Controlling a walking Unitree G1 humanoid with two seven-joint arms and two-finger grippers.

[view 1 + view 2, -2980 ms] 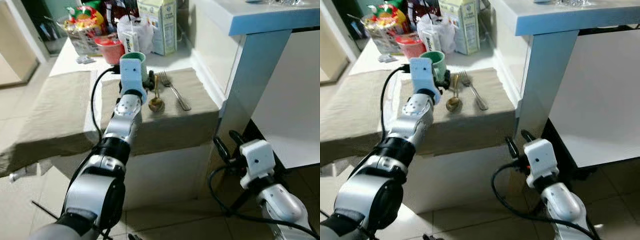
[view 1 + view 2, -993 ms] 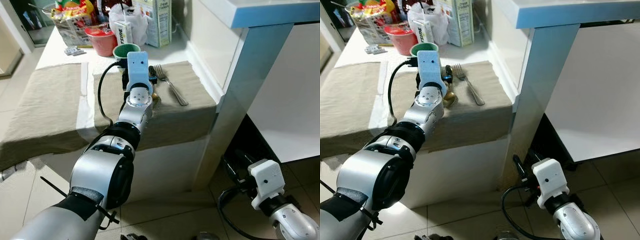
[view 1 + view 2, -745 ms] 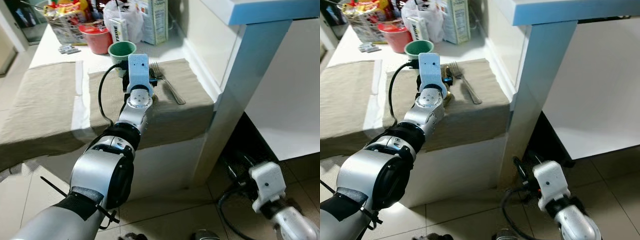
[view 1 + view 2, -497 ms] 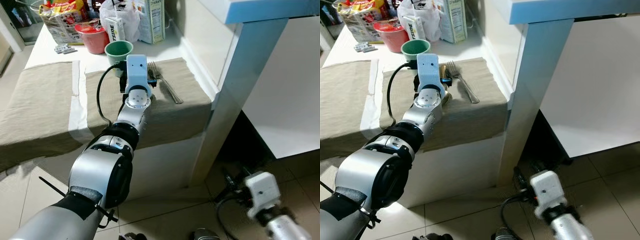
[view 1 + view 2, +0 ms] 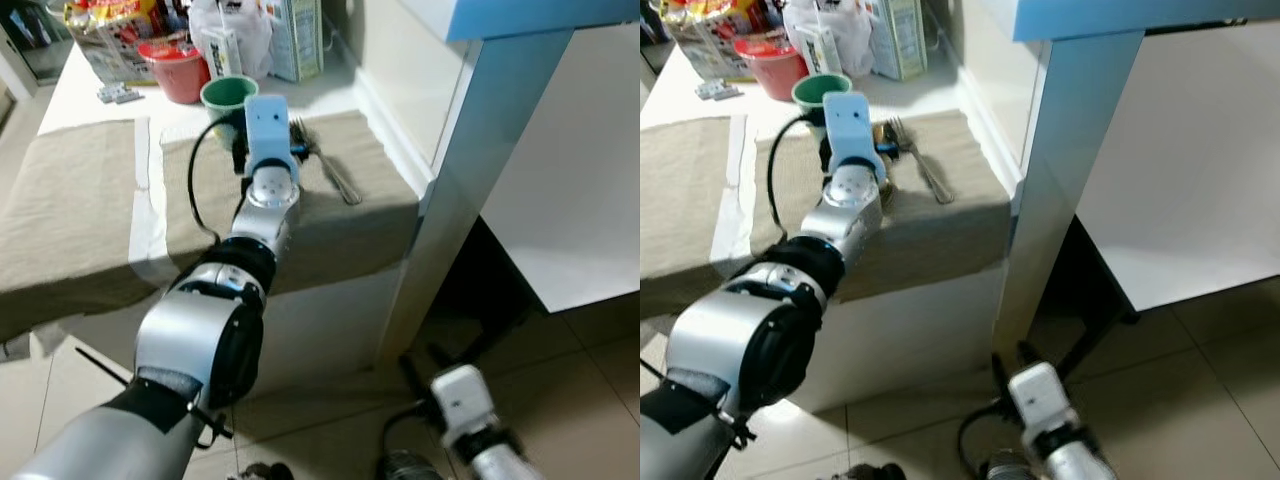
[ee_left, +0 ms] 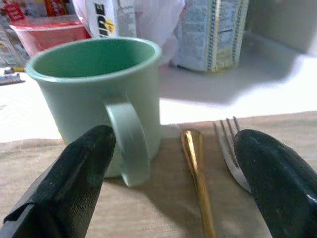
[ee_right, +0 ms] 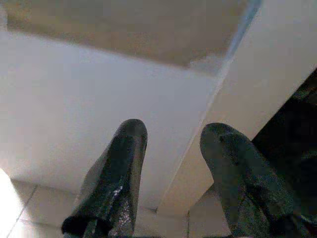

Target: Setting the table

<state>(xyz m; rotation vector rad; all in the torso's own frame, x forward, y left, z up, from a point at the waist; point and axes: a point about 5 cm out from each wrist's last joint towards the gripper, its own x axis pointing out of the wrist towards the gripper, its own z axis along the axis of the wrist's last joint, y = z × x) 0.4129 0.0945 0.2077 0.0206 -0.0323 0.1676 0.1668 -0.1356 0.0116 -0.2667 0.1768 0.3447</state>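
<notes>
The left claw reached out over the near beige cloth placemat on the white bench, its two black fingers spread wide and holding nothing. Seen from the left wrist, a gold-coloured metal spoon lay on the cloth in the gap between the fingers, its handle running away from the camera. The pale green plastic mug stood upright just beyond one finger, its handle turned toward the claw. The silver metal fork lay just beside the spoon on the far side from the mug, tines toward the back of the bench.

Mug, spoon and fork grouped on one mat read as a place setting laid out for one seat, so this part of the task looked largely done. With the fingers apart and the spoon flat on the cloth, the claw seemed either to have let it go or to be lined up to nudge it; which of these could not be told.

A second beige cloth placemat lay beside the first and looked bare. Behind the mats stood a red plastic bowl, a white plastic bag and a tall printed carton, apparently stored goods rather than tableware.

The right claw was moving down low beside the bench's pale blue leg, above the tiled floor, fingers parted and empty.
</notes>
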